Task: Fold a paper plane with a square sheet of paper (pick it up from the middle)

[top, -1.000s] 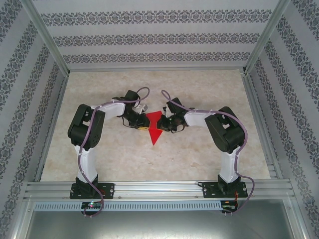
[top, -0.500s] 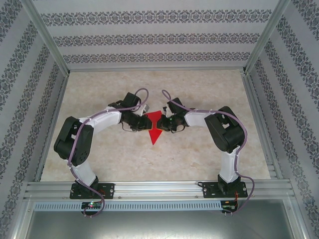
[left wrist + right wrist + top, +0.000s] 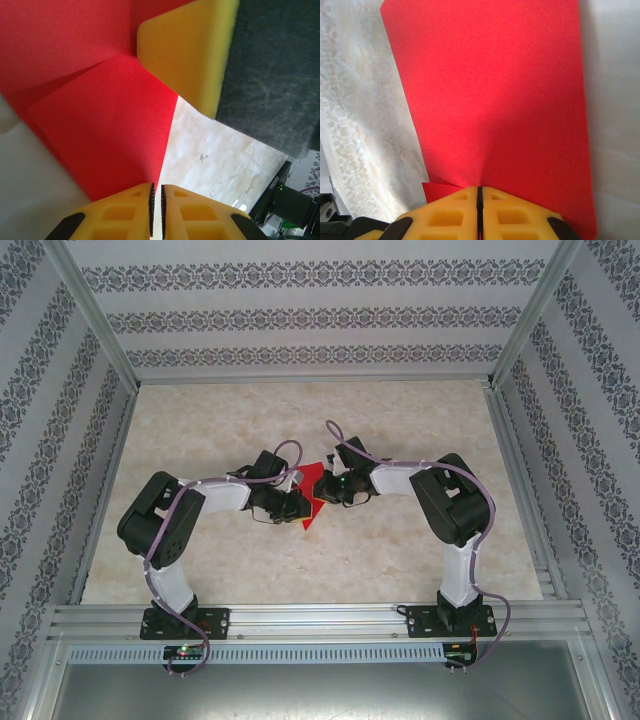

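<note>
Overhead, my left gripper (image 3: 298,506) and right gripper (image 3: 330,488) meet on the red paper (image 3: 316,483) at the middle of the worktop (image 3: 420,420), well away from its edges. My wrist cameras add the grips themselves: the right fingers are clamped tight on a flat stretch of the paper, and the left ones are slightly apart at the paper's edge. Up close the paper is bright, plain red, creased, with one layer lying over another.

Pale marbled table (image 3: 400,420); the red paper (image 3: 311,514) perhaps touches it at its tip.
</note>
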{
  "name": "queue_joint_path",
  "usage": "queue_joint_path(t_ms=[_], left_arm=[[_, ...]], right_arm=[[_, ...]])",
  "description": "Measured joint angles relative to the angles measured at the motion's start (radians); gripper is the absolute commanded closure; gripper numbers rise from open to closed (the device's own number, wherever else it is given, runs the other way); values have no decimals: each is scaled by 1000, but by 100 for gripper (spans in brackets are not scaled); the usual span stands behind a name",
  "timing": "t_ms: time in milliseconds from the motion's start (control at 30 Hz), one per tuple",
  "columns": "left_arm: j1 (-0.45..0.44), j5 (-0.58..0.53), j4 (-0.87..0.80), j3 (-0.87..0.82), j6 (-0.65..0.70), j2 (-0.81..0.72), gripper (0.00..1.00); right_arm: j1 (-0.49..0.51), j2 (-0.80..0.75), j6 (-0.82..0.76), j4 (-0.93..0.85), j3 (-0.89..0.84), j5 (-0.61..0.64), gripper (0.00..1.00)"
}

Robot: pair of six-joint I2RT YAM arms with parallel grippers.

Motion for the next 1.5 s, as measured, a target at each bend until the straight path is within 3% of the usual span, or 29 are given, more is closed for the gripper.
queue_joint_path(t_ms=[700, 1167, 1500], left_arm=[[-13, -44, -31, 6, 130, 27, 85], [-13, -55, -44, 6, 172, 21, 85], [-13, -51, -72, 8, 175, 14, 85]], right_arm=[[-18, 0, 5, 15, -6, -8, 88], [-111, 2, -26, 0, 7, 2, 88], [-138, -18, -56, -45, 25, 52, 83]])
